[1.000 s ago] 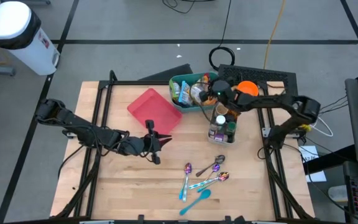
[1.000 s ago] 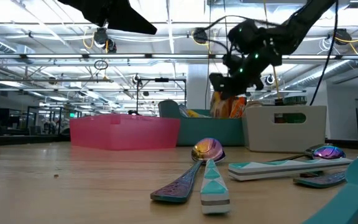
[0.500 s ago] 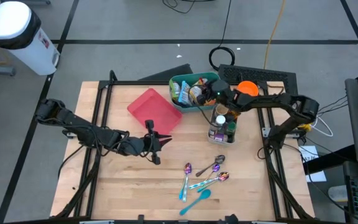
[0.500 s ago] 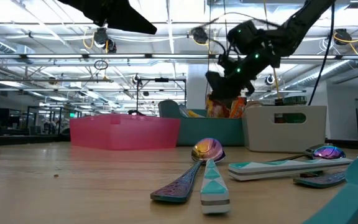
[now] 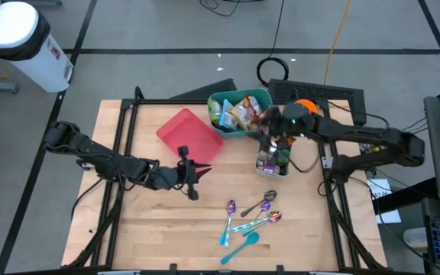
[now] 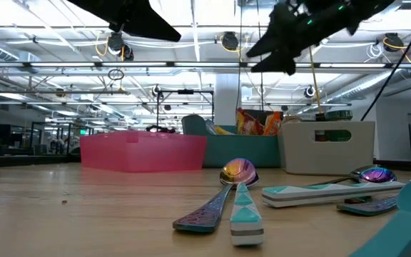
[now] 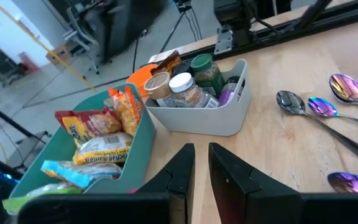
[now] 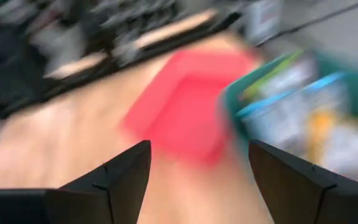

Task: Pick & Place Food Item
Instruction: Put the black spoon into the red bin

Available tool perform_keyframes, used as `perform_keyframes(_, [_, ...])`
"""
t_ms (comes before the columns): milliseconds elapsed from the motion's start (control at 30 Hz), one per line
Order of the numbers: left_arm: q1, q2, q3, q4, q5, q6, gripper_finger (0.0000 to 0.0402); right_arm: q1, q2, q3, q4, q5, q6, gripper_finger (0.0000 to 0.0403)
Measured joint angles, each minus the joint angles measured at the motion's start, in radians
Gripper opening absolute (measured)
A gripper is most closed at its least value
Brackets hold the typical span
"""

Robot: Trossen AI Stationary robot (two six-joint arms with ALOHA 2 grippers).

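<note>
Several food packets (image 5: 239,113) stand in a teal bin (image 5: 228,135) at the table's far middle; an orange-red chip bag (image 7: 89,121) shows among them. My right gripper (image 5: 270,128) hangs open above the gap between that bin and the white caddy (image 5: 273,162), holding nothing; its fingers stand wide apart in its wrist view (image 8: 199,149). A pink tray (image 5: 191,134) lies to the left of the bin. My left gripper (image 5: 202,172) waits near the tray's near corner, its fingers (image 7: 185,168) almost together with nothing between them.
The white caddy (image 7: 197,118) holds jars and bottles just right of the teal bin (image 7: 138,149). Several spoons (image 5: 250,218) lie toward the table's near edge. Bare wood lies at the near left. An orange object (image 5: 304,107) sits behind the caddy.
My right gripper has risen from the packets in the teal bin and drawn back toward the table's near side. The orange packet that was under it stays standing in the bin.
</note>
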Motion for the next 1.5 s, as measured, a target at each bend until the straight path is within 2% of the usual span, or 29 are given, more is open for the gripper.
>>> perform_keyframes(67, [0.006, 0.0, 0.0, -0.001, 0.0, -0.024, 0.0056, 0.058, -0.04, 0.0, -0.106, -0.042, 0.021, 0.0261])
perform_keyframes(233, [0.022, 0.0, 0.0, -0.02, 0.001, -0.083, 0.0056, 0.237, -0.105, -0.022, -0.394, -0.033, 0.121, 0.0251])
perform_keyframes(433, [0.044, 0.0, 0.0, -0.039, 0.081, -0.129, 0.0056, 0.51, -0.17, -0.168, -0.409, 0.107, 0.359, 0.0247])
perform_keyframes(633, [0.066, 0.0, 0.0, -0.037, 0.157, -0.136, 0.0056, 0.679, -0.179, -0.306, -0.367, 0.224, 0.686, 0.0247])
perform_keyframes(800, [0.069, 0.0, 0.0, -0.038, 0.164, -0.149, 0.0056, 0.737, -0.159, -0.393, -0.32, 0.247, 0.856, 0.0247])
perform_keyframes(967, [0.069, 0.0, 0.0, -0.038, 0.164, -0.154, 0.0056, 0.752, -0.132, -0.417, -0.319, 0.282, 0.926, 0.0247])
perform_keyframes(1100, [0.069, 0.0, 0.0, -0.044, 0.164, -0.154, 0.0056, 0.753, -0.103, -0.434, -0.254, 0.328, 0.935, 0.0247])
perform_keyframes(1233, [0.069, 0.0, 0.0, -0.044, 0.164, -0.154, 0.0056, 0.753, -0.063, -0.463, -0.152, 0.301, 0.934, 0.0247])
perform_keyframes(1500, [0.069, 0.0, 0.0, -0.045, 0.164, -0.154, 0.0056, 0.753, -0.002, -0.481, -0.087, 0.301, 0.939, 0.0242])
